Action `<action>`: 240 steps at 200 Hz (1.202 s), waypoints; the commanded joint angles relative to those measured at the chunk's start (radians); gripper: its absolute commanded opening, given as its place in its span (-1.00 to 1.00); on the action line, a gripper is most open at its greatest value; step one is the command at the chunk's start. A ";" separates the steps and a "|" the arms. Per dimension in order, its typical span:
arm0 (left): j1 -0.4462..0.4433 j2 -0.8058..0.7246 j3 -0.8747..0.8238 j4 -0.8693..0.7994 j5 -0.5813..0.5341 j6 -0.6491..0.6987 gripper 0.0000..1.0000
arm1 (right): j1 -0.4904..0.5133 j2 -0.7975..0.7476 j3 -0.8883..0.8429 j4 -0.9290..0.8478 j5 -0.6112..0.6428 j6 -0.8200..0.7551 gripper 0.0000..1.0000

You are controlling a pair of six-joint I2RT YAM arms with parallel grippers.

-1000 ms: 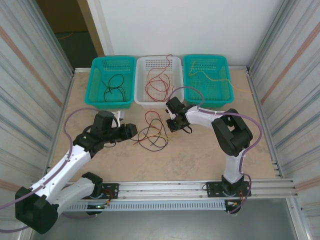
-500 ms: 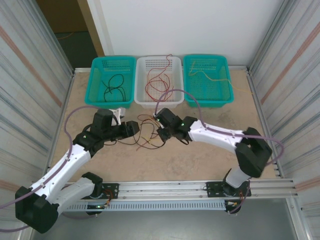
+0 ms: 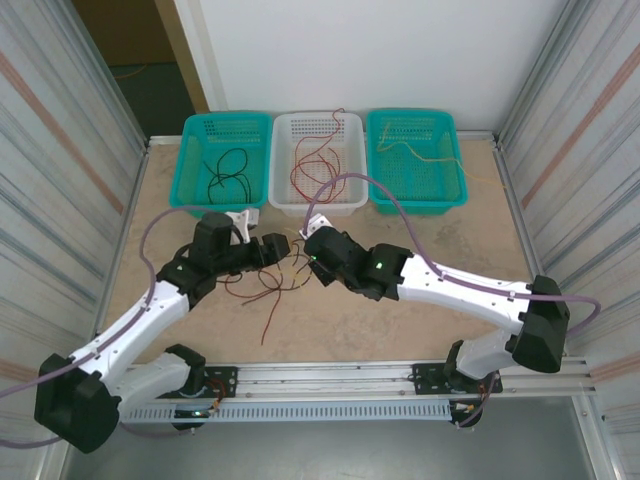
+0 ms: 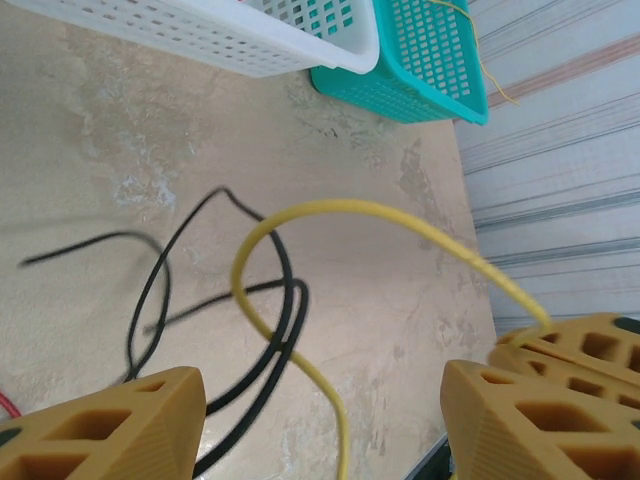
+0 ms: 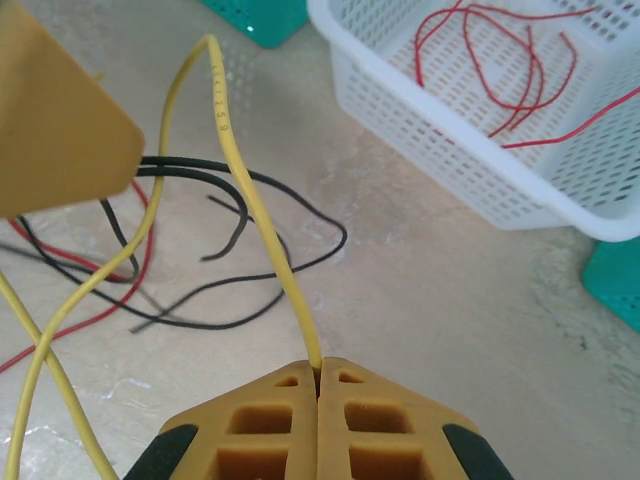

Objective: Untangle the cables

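Right hand leftward, on yellow cable

**Top external view.** Three baskets stand side by side in one row across the upper centre, at the far edge of the table: left basket, middle basket, right basket. Each contains cable. Below the row, at frame centre, the left gripper and right gripper meet tip to tip. The loose cables lie on the table under them and extend toward lower centre.

**Right wrist view.** The held cable rises from between the right gripper's fingertips at bottom centre toward upper left. The loose cables lie behind it at left, with the middle basket at upper right.

**Left wrist view.** The held cable passes between the left gripper's two separated fingers.
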 commanded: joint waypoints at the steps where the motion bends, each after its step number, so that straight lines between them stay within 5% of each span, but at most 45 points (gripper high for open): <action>1: -0.007 0.030 -0.023 0.050 -0.010 -0.011 0.24 | 0.011 -0.059 0.036 -0.016 0.092 -0.006 -1.00; 79: -0.003 0.085 -0.033 -0.081 -0.175 0.003 -0.03 | 0.013 -0.250 -0.010 -0.022 0.161 -0.017 -1.00; 117: 0.016 0.061 -0.058 -0.090 -0.152 0.007 -0.16 | 0.013 -0.307 -0.022 -0.064 0.199 -0.026 -1.00; 153: 0.015 -0.076 -0.073 -0.040 -0.075 0.048 0.21 | 0.013 -0.297 -0.020 -0.085 0.190 -0.018 -1.00; 191: 0.016 -0.207 0.015 -0.147 -0.120 0.098 0.51 | 0.014 -0.243 0.000 -0.104 0.171 -0.019 -1.00; 240: -0.063 -0.138 0.019 0.035 -0.016 -0.060 0.49 | 0.024 -0.169 0.023 -0.088 0.137 -0.012 -1.00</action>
